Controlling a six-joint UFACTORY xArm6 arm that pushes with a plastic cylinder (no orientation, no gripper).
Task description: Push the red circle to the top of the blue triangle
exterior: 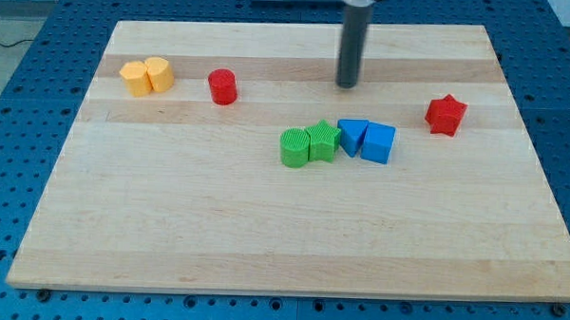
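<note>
My tip [347, 85]: bare rod, no fingers; I see it above the blue triangle [351, 136], touching nothing.
Red circle [222, 87]: well toward the view's left of my tip, near two yellow blocks [147, 76].

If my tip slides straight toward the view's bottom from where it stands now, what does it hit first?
Most likely the blue triangle, directly below my tip in the camera view. The green star sits just to its left and would probably be missed, though depth is hard to judge from one view.
</note>
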